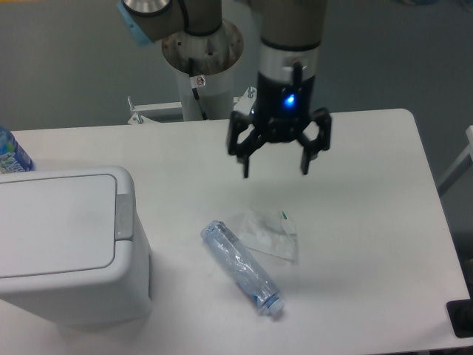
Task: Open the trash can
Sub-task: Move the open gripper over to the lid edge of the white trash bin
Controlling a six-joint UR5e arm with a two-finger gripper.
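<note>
The trash can is a big white boxy bin at the table's front left, its flat lid down and a grey push tab on the lid's right edge. My gripper hangs open above the middle of the table, well to the right of the bin and higher than it, fingers pointing down with nothing between them.
A crushed clear plastic bottle lies on the table below the gripper, beside a crumpled clear wrapper. A blue-labelled bottle peeks in at the left edge behind the bin. The robot base stands behind the table.
</note>
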